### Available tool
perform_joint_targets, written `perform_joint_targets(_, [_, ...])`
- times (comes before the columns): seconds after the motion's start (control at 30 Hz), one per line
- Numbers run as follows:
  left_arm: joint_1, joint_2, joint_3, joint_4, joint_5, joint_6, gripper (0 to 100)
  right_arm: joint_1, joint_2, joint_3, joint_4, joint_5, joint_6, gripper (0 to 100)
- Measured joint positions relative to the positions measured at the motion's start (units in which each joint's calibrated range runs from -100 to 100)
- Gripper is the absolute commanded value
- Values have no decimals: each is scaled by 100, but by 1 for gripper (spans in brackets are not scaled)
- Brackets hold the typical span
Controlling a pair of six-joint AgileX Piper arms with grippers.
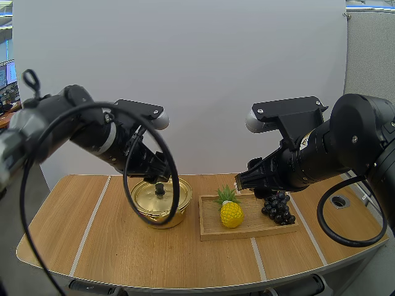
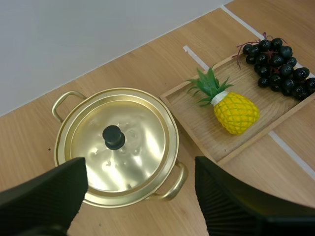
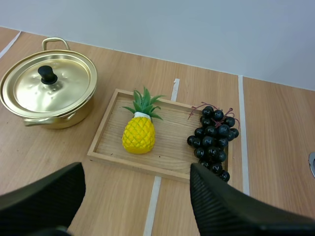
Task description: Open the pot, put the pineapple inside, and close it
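High view, nearest edge first: a wooden counter (image 1: 123,253) with pale stripes (image 1: 90,223) running front to back and a round metal grommet (image 1: 339,200) set into it at the right. Farther in lies a wooden tray (image 1: 259,230). Just beside it on the left, not touching, stands a gold pot (image 1: 162,206) with its lid (image 1: 150,194) on and a black knob (image 1: 160,187) at the centre.

The pineapple (image 1: 231,214) lies on its side in the tray's left half. Its long axis runs near to far, yellow body toward the front, green crown toward the back and tipped a little toward the pot. A bunch of dark grapes (image 1: 278,206) lies in the tray's right half, apart from the pineapple.

The left jaws hang well above the knob and short of it. From the left wrist view they stand wide apart, empty, with the lid ahead of the gap.

The right jaws hover high up, near the tray's front side. From the right wrist view they too stand apart and hold nothing, and the pineapple lies ahead of the gap, untouched.

Behind it all stands a plain white panel (image 1: 203,74), with a grey partition (image 1: 370,55) at its right.
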Motion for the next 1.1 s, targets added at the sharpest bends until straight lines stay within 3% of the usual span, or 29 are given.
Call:
perform_joint_targets(0.57, [0, 2544, -1214, -25, -232, 156, 100, 0, 0, 0, 0, 0, 0, 100])
perform_joint_targets(1.1, [0, 3413, -1286, 14, -841, 185, 100, 0, 0, 0, 0, -60, 0, 100])
